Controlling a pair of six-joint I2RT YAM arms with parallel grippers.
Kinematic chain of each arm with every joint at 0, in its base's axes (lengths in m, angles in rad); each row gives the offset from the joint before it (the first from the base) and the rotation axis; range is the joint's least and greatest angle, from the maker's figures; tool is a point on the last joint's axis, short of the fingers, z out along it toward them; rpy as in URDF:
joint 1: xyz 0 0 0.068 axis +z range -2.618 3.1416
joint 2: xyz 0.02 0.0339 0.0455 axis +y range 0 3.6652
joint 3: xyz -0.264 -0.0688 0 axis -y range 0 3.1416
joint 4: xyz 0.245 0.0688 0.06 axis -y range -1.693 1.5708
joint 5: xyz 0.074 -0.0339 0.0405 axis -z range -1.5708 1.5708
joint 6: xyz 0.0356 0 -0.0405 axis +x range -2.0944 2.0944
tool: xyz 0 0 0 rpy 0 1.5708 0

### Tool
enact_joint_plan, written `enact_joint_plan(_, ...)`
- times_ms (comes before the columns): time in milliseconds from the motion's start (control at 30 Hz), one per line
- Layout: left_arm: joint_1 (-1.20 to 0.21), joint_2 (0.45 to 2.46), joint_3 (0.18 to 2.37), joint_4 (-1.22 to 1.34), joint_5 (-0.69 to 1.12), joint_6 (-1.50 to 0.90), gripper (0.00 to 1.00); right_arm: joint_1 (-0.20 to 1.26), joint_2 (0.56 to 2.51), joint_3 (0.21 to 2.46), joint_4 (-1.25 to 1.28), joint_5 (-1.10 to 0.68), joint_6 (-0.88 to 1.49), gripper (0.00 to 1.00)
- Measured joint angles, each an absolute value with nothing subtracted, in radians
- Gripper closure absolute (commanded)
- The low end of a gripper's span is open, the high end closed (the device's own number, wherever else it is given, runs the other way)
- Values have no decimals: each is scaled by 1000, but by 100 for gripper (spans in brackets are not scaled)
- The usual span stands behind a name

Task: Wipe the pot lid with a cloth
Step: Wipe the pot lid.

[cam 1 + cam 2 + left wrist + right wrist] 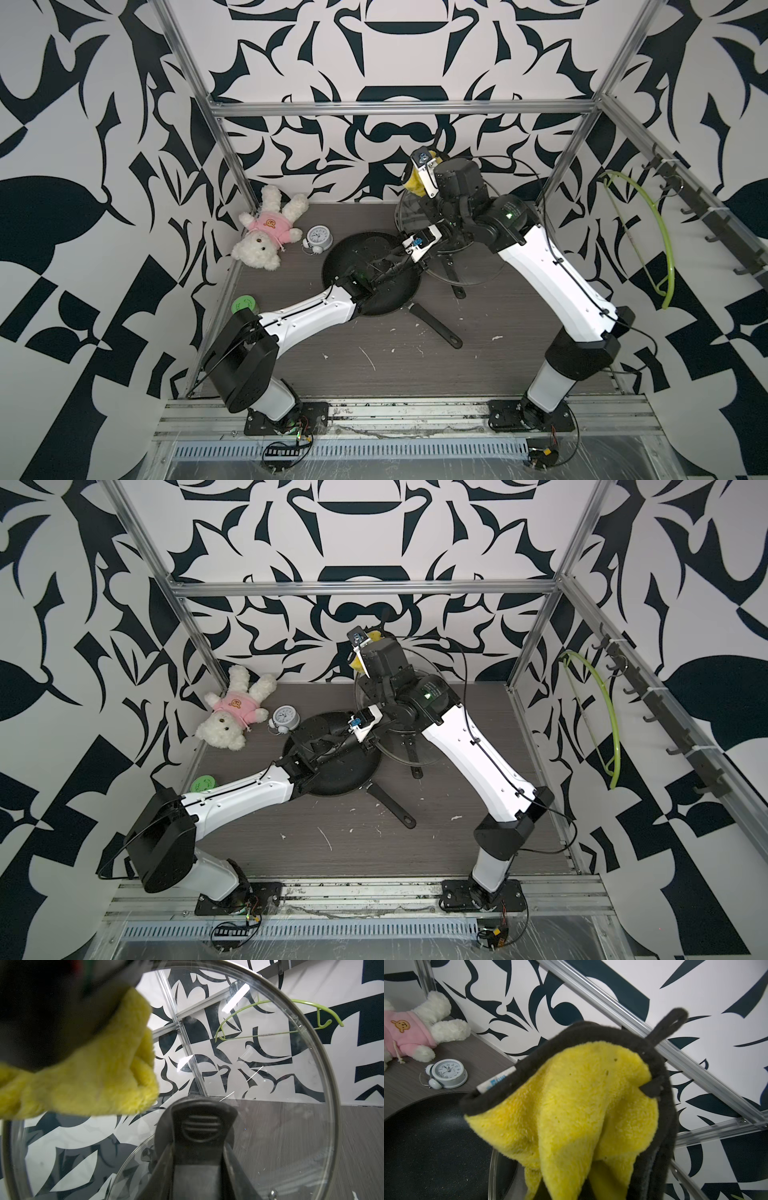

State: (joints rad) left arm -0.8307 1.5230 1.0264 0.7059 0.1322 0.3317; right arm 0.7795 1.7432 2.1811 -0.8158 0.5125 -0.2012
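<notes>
My left gripper (199, 1167) is shut on the black handle (199, 1126) of a glass pot lid (270, 1084) and holds it upright above the back of the table; its steel rim (400, 216) shows in a top view. My right gripper (424, 183) is shut on the cloth (581, 1105), fluffy yellow with a dark trim and loop. The bunched cloth (104, 1080) lies against the handle side of the glass near the lid's upper edge. The cloth (413, 187) (356, 663) hides the right fingertips.
A black frying pan (365, 266) lies mid-table under my left forearm, its handle (440, 328) pointing to the front. A second glass lid (478, 274) lies flat beside it. A teddy (266, 232), an alarm clock (318, 239) and a green disc (244, 305) sit left. A green hanger (648, 241) hangs right.
</notes>
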Motion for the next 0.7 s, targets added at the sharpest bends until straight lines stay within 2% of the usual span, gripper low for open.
enact_joint_plan(267,-842,1506,1022,667,87,305,100,786,1684,2079,-746,491,-150,100)
enact_joint_plan(400,-859,1481,1005,621,56,265,100,780,1552,1921,-646,508,-114,100)
enact_joint_plan(700,-828,1407,997,481,-150,78,100,743,1198,1569,-523,601,-13,100)
